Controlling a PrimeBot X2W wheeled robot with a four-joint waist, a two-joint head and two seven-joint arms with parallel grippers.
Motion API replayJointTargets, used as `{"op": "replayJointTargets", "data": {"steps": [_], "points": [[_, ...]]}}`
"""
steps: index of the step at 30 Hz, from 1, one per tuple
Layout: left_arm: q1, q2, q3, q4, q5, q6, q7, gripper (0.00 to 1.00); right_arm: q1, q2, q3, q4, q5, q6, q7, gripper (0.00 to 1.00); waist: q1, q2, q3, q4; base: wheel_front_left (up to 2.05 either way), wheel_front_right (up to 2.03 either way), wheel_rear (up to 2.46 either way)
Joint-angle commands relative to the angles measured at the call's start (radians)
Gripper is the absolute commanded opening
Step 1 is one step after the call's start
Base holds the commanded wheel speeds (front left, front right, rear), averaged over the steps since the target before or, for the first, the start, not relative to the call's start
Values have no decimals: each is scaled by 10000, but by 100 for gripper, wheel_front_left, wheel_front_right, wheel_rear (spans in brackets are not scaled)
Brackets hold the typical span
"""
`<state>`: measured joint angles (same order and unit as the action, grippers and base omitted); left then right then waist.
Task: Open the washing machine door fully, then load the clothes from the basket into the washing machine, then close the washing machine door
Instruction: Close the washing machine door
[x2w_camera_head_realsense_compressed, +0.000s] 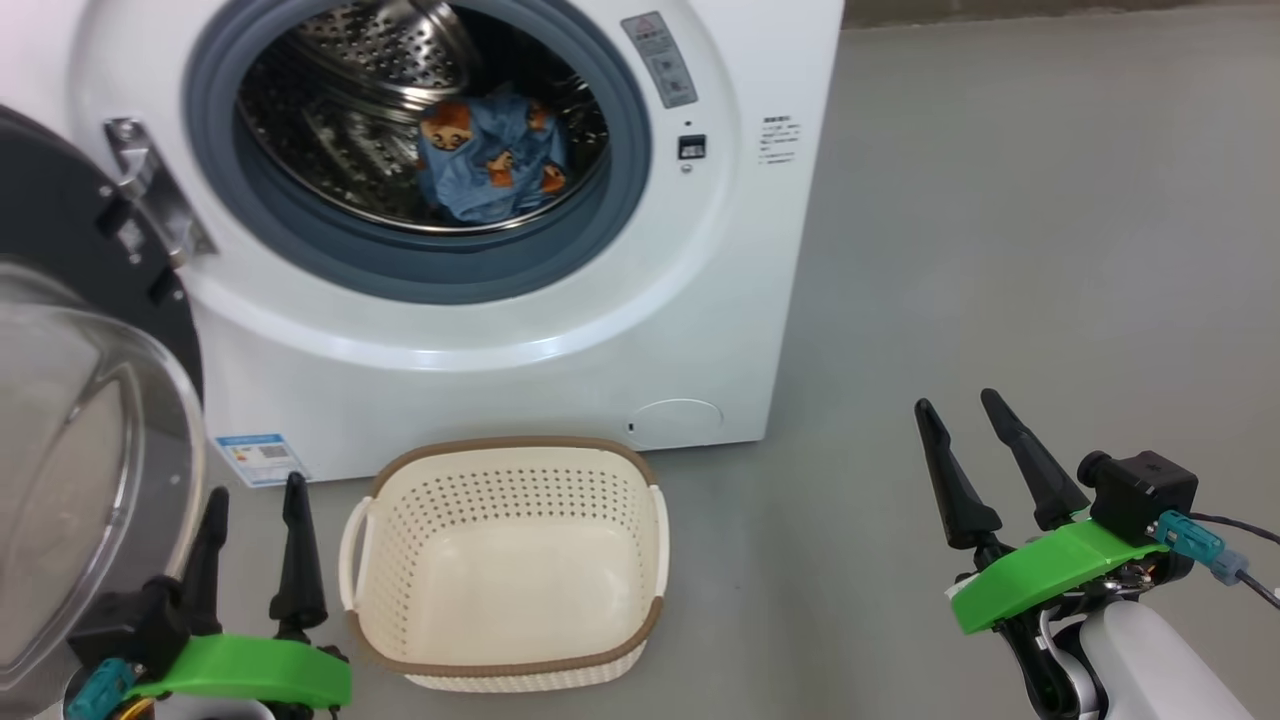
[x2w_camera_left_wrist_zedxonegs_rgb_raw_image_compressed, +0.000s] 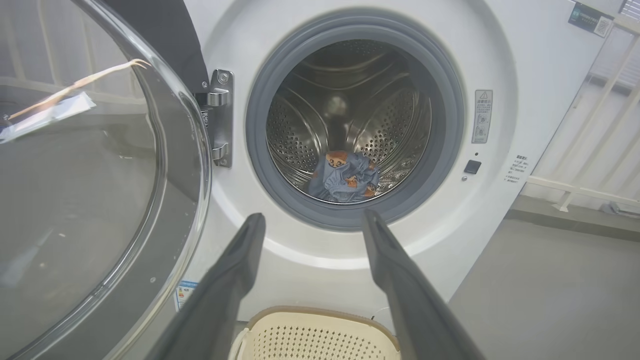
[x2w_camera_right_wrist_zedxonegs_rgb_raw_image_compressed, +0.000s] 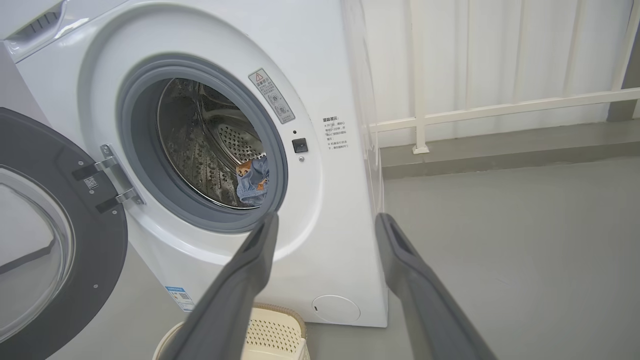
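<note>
Washing machine, grey floor, apparently white railing

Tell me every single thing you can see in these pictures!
washing machine: one, white, standing on the floor, drum open
washing machine door: one, dark grey with a clear glass bowl, swung open on the machine's left
clothes: one bundle, light blue with brown and orange prints, inside the steel drum
basket: one, cream with a brown rim, on the floor before the machine, nothing in it
label sticker: one, blue, low on the machine's front
railing: one, white, behind the machine
floor: grey
left gripper: one, dark fingers, open, beside the basket
right gripper: one, dark fingers, open, over bare floor
</note>
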<state>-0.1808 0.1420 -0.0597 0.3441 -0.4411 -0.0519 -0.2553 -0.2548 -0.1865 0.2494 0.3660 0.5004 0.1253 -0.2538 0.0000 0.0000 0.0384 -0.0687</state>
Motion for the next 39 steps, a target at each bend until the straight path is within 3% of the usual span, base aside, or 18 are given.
{"op": "replayJointTargets", "data": {"steps": [1,23,39], "points": [[-110,212,315,-197,115,50,-64,100,54,-95,110,-197,25,54,-80,100,0,0,-63,229,0,0,0],[37,279,283,-93,325,448,-55,100,79,-144,315,-33,-104,54,-80,100,0,0,-187,2665,0,0,0],[213,209,176,-79,424,979,14,100,118,-112,419,67,-126,54,-80,100,0,0,-264,4277,0,0,0]]}}
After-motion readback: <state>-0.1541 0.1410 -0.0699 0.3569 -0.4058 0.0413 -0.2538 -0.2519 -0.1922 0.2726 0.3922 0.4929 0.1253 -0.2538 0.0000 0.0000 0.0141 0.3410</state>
